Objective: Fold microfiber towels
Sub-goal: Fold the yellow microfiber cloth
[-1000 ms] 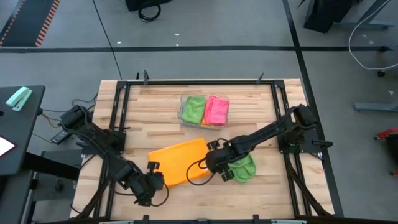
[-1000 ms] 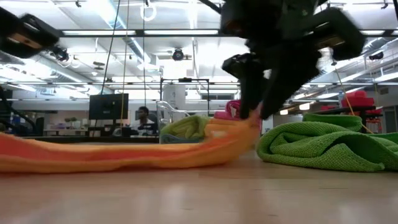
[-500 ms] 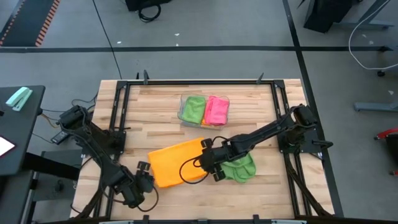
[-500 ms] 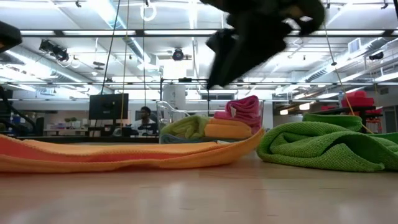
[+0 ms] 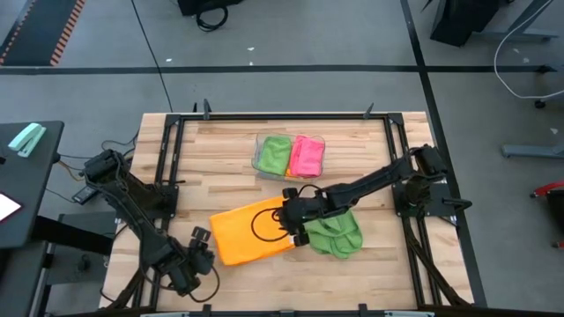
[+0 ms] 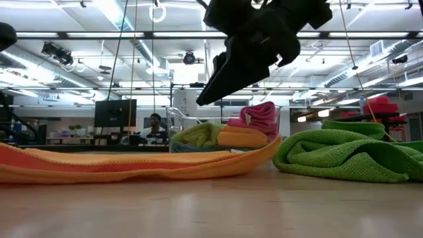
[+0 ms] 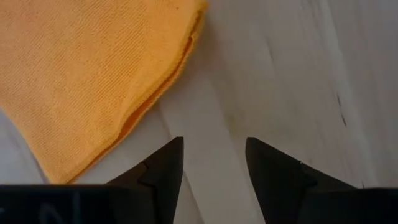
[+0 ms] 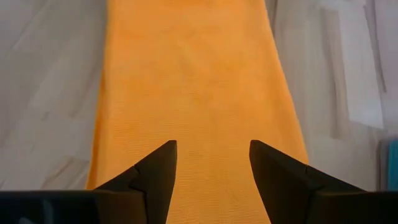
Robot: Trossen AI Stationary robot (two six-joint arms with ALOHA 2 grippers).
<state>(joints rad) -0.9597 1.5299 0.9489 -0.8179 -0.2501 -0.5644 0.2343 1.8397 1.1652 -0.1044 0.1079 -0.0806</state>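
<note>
Wooden table [image 5: 229, 141] takes up most of the overhead shot. The orange towel [image 5: 251, 231] lies folded flat near the front middle, with a crumpled green towel [image 5: 339, 233] just to its right, partly hidden under the right arm. A clear tray [image 5: 290, 157] farther back holds several more, including green, orange and pink. Right gripper [image 5: 289, 220] hovers over the orange towel's right end, fingers apart, grasping nothing. Left gripper [image 5: 201, 250] sits just off its left corner, also released
</note>
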